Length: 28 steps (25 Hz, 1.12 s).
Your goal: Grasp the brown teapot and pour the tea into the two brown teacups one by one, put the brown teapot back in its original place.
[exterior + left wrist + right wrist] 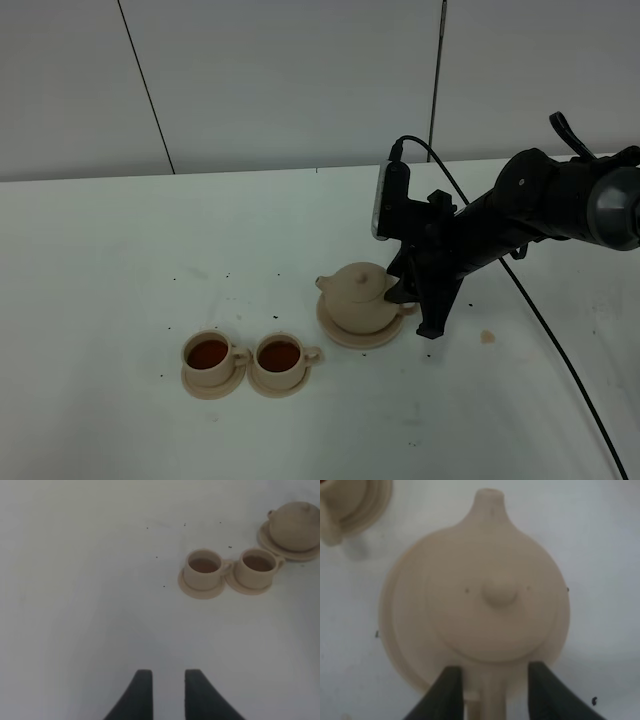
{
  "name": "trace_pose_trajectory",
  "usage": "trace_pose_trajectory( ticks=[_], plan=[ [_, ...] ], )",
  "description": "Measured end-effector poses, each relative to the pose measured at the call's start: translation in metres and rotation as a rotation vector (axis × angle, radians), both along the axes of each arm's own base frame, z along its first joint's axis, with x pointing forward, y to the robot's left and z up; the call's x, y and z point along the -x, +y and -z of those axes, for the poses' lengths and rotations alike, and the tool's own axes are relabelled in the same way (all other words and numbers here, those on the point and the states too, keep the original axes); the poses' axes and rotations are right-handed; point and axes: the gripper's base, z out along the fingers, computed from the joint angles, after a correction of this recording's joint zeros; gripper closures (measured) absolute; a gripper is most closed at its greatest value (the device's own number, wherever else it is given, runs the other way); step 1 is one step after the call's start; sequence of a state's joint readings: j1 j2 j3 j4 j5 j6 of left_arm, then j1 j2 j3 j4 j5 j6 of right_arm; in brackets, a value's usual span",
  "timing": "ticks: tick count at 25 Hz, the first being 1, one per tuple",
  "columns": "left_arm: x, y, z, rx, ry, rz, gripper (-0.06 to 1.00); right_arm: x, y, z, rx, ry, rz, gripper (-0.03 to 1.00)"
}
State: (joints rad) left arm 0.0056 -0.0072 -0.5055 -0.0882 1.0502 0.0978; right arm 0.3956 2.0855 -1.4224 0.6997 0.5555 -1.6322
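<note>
The brown teapot (362, 293) sits upright on its wide saucer (340, 333) just right of the middle of the white worktop (120, 260), lid on, spout pointing toward 9 o'clock and handle toward 3 o'clock; the right end effector (412, 305) is at the handle side of the pot; in the right wrist view its two dark fingers (442, 692) stand on either side of the loop handle (485, 697) with a gap showing between each finger and the handle, so the jaws are parted and not clamping it; the right arm (520, 210) stretches off toward 2 o'clock, a black cable (560, 350) trailing from it toward 5 o'clock.

The two brown teacups (210, 355) stand side by side on their small saucers at about 8 o'clock from the teapot, near it but apart, the saucers touching or almost touching each other; both cups hold dark reddish tea, handles toward 3 o'clock; small dark specks dot the worktop around them.

The left end effector (164, 695) appears only in its wrist view, hanging over bare worktop well apart from the cups, its fingers narrowly parted and holding nothing.
</note>
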Motion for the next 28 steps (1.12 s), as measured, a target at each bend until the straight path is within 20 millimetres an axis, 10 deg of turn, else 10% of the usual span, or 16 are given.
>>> trace_pose_trajectory(
  ticks=[12,28],
  plan=[
    [0.000,0.000,0.000,0.000,0.000,0.000,0.71,0.000,0.000,-0.007,-0.007,-0.018,0.003,0.65],
    [0.000,0.000,0.000,0.000,0.000,0.000,0.71,0.022,-0.013,-0.099,-0.092,-0.096,0.140,0.65]
  ],
)
